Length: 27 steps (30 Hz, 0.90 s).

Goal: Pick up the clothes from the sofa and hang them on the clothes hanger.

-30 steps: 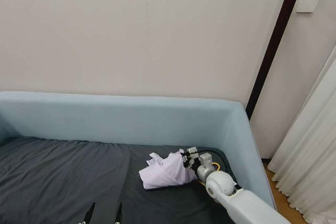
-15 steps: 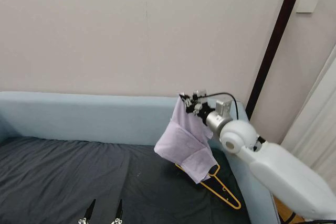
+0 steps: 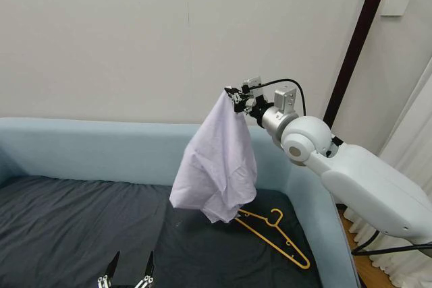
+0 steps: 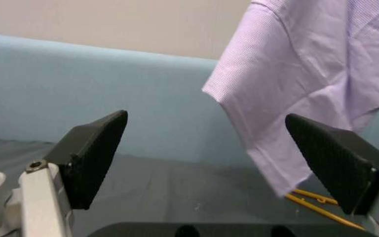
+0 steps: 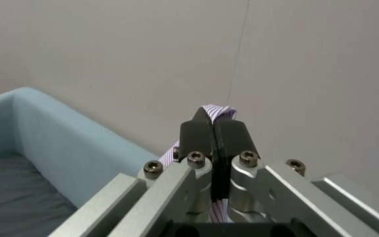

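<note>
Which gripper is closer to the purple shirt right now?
Right. The right gripper pinches the top of the shirt; the left gripper hangs open, low over the sofa, clear of it.

pale lilac shirt (image 3: 217,160) (finely striped), yellow hanger (image 3: 278,226), light blue sofa (image 3: 101,150), dark grey seat (image 3: 67,227).
</note>
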{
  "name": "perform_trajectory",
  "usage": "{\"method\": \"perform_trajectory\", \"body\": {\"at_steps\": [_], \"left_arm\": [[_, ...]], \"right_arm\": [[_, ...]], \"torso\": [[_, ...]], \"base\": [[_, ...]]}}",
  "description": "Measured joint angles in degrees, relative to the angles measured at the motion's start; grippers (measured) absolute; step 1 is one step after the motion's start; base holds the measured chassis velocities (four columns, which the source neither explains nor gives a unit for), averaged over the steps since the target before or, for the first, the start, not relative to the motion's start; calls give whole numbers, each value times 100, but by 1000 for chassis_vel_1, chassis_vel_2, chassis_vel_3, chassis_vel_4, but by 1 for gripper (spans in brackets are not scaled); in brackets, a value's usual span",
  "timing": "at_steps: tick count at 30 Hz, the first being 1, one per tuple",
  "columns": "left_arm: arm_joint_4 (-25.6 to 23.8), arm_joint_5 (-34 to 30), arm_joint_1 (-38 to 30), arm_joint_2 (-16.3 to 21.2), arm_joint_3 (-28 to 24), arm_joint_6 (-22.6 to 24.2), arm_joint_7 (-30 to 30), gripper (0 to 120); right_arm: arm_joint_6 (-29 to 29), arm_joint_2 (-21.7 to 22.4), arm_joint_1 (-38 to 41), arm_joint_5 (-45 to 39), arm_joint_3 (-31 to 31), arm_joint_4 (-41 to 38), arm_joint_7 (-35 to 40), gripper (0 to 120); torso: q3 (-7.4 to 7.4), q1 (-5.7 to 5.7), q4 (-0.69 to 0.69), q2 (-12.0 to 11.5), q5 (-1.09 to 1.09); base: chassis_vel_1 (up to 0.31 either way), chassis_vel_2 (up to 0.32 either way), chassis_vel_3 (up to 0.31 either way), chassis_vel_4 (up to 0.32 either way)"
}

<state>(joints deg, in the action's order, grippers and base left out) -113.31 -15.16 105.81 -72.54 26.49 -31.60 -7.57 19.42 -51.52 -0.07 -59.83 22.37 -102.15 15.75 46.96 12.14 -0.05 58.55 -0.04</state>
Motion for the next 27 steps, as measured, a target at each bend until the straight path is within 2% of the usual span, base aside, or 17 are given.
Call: {"method": "perform_trajectory", "body": {"at_steps": [4, 7, 8, 10, 12, 13, 16, 17, 19, 21, 22, 23, 26, 27], "left_arm": [[1, -29, -44, 18, 2, 0, -1, 93], [12, -36, -75, 24, -35, 8, -5, 93], [12, -36, -75, 24, -35, 8, -5, 93], [14, -36, -85, 24, -63, 19, -8, 93], [13, -35, -90, 23, -94, 26, -9, 93], [13, -35, -90, 23, -94, 26, -9, 93], [0, -34, -79, 30, -122, 27, -10, 93], [0, -34, -79, 30, -122, 27, -10, 93], [-3, -34, -62, 43, -128, 23, -10, 93], [-3, -44, -36, 53, -122, 0, -13, 93], [-3, -56, -18, 61, -106, -13, -17, 93], [-3, -56, -18, 61, -106, -13, -17, 93], [6, -99, 47, 92, -22, -56, -23, 93], [6, -99, 47, 92, -22, -56, -23, 93]], "right_arm": [[29, 323, -82, -254, -178, -226, 49, 0], [81, 878, -374, -523, -494, -685, 39, 0], [81, 878, -374, -523, -494, -685, 39, 0], [93, 1236, -613, -595, -724, -921, -72, 0], [100, 1615, -880, -609, -1037, -1095, -270, 0], [100, 1615, -880, -609, -1037, -1095, -270, 0], [190, 2100, -1164, -462, -1325, -1259, -537, 0], [190, 2100, -1164, -462, -1325, -1259, -537, 0], [569, 2285, -1340, -238, -1347, -1414, -579, 0], [890, 2105, -1634, -6, -1152, -1469, -396, 0], [945, 1917, -1809, 143, -1049, -1431, -311, 0], [945, 1917, -1809, 143, -1049, -1431, -311, 0], [986, 878, -2515, 669, -537, -995, -16, 0], [986, 878, -2515, 669, -537, -995, -16, 0]], "torso": [[0, 0, -2, 0, 1], [0, 0, -2, 0, 2], [0, 0, -2, 0, 2], [0, 0, -4, 0, 2], [0, 0, -3, 0, 3], [0, 0, -3, 0, 3], [-1, 0, -4, 0, 2], [-1, 0, -4, 0, 2], [-1, 0, -5, 1, 0], [-2, -1, -4, 1, -2], [-1, 0, -2, 1, -2], [-1, 0, -2, 1, -2], [0, 0, 3, 0, 2], [0, 0, 3, 0, 2]], "base": [[0, 0, 0, 0], [0, 0, 0, 0], [0, 0, 0, 0], [0, 0, 0, 0], [0, 0, 0, 0], [0, 0, 0, 0], [0, 0, 0, 0], [0, 0, 0, 0], [0, 0, 0, 0], [0, 0, 0, 0], [0, 0, 0, 0], [0, 0, 0, 0], [0, 0, 0, 0], [0, 0, 0, 0]]}}
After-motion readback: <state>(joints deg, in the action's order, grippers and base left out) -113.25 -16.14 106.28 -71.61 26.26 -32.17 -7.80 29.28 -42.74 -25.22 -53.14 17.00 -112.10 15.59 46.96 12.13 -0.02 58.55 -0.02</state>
